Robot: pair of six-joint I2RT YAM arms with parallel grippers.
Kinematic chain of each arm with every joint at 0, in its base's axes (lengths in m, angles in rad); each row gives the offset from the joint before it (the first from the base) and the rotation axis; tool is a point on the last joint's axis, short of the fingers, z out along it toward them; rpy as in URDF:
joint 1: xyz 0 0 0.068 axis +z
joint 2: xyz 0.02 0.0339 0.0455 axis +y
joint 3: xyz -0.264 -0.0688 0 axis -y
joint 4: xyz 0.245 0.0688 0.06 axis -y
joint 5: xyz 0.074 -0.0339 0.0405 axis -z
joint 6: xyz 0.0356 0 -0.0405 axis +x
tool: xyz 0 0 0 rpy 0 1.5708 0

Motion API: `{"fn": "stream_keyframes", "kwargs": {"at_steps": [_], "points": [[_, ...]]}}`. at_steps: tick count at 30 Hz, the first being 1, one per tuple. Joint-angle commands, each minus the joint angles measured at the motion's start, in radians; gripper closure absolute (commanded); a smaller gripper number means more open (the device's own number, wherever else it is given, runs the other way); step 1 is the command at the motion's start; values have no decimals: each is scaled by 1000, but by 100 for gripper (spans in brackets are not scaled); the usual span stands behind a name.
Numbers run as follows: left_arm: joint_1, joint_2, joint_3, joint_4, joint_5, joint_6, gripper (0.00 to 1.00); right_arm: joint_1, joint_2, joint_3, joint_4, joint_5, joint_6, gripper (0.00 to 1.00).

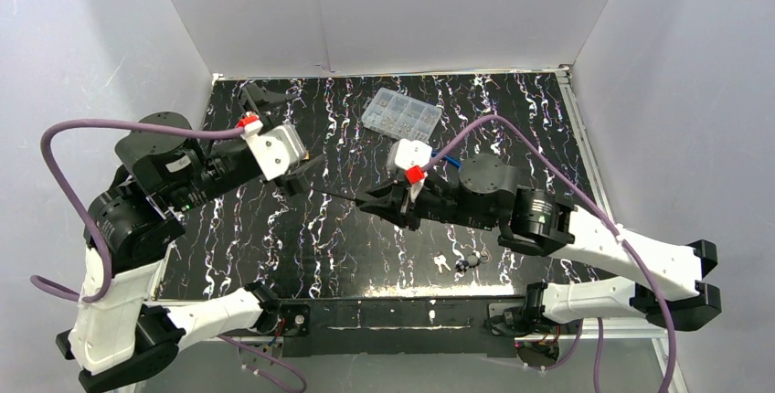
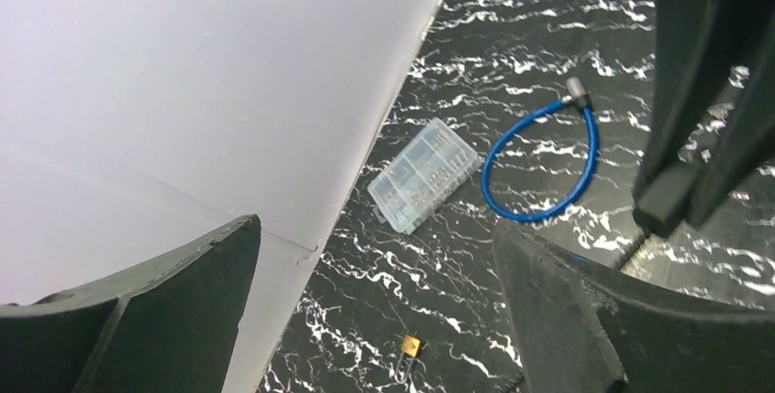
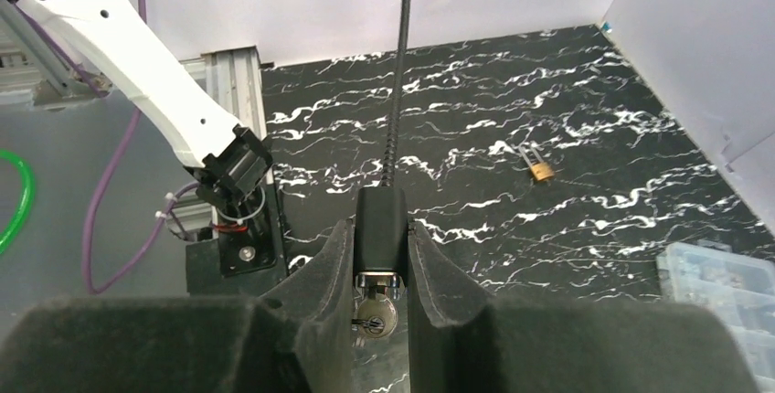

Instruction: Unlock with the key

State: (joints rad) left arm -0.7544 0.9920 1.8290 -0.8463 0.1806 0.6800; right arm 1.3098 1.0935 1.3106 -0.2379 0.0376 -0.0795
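Note:
My right gripper (image 3: 381, 228) is shut on the black head of a cable lock (image 3: 380, 203). A silver key (image 3: 376, 320) sits in its cylinder, behind the fingers. The lock's ribbed black cable (image 3: 399, 64) runs straight away from the head towards the left arm. In the top view the right gripper (image 1: 370, 201) is at mid-table, and the left gripper (image 1: 297, 174) is just left of it, near the cable's far end. The left gripper (image 2: 375, 228) is open wide with nothing between its fingers.
A blue cable loop (image 2: 539, 164) and a clear compartment box (image 2: 423, 174) lie towards the back of the marbled table (image 1: 274, 238). A small brass padlock (image 2: 410, 347) lies on the table. Loose keys (image 1: 445, 263) rest near the front edge. White walls enclose three sides.

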Motion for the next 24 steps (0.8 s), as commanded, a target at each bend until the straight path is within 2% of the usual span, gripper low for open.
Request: {"fn": "stream_keyframes", "kwargs": {"at_steps": [1,8,15,19,24], "points": [[4,14,70,83,-87,-79,2,-35,20,-24,27,-86,67,99],[3,41,123,155,-294,-78,2,-80,99,-131,60,-169,155,99],[4,136,183,-56,-462,-112,2,-121,237,-175,135,-218,223,99],[5,116,93,-127,-478,-136,2,-155,333,-199,197,-244,260,99],[21,-13,-180,-91,-481,-107,2,-176,458,-236,316,-248,322,99]]}}
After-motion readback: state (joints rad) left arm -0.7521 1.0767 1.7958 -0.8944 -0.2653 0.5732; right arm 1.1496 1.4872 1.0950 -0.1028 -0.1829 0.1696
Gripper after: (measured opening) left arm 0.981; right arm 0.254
